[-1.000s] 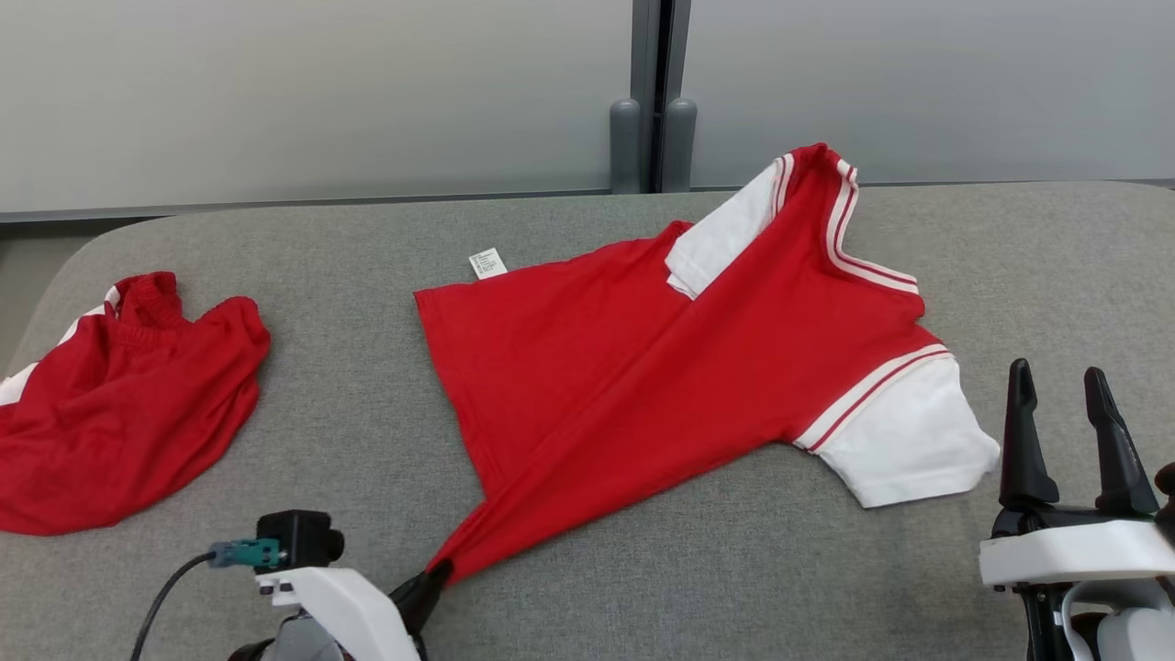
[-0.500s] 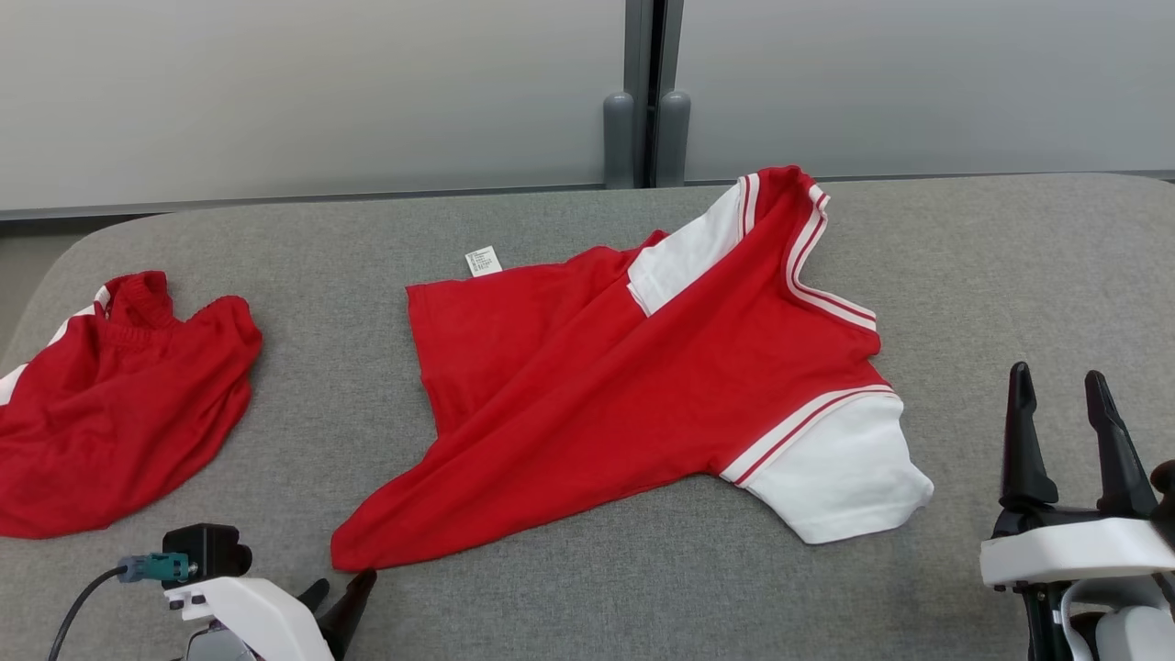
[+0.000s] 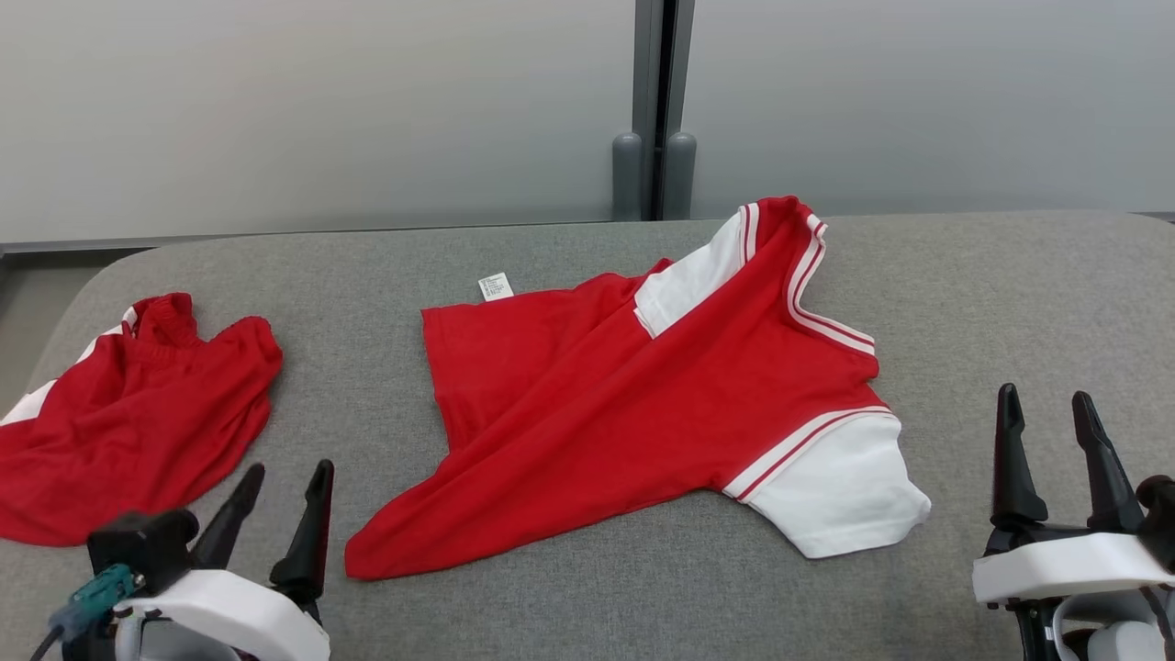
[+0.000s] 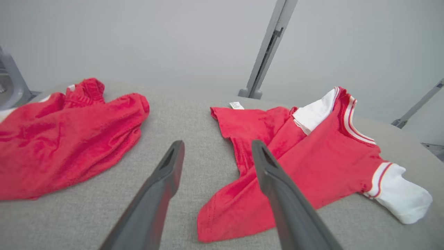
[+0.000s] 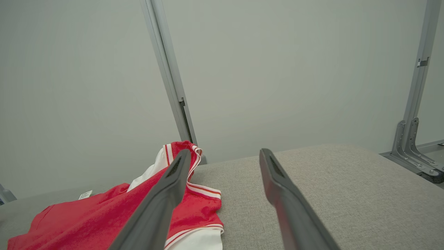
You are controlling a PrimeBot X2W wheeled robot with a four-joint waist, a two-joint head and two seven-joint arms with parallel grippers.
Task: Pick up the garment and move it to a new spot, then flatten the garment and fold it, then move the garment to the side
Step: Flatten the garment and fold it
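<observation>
Here the shirt [image 3: 633, 404] lies rumpled in the middle of the grey surface [image 3: 1010, 294]. Its red body is creased on a diagonal. One white sleeve [image 3: 835, 496] is spread toward the right and the other is folded over near the collar. A small label [image 3: 496, 286] pokes out at the far left corner. The near hem corner points toward the left claw [image 3: 289, 468], which stands just beside it, apart from the cloth, fingers spread wide and holding nothing. The right claw [image 3: 1045, 395] hovers to the right of the sleeve, likewise wide and empty. A second red garment [image 3: 138, 422] sits bunched at the surface's left edge.
</observation>
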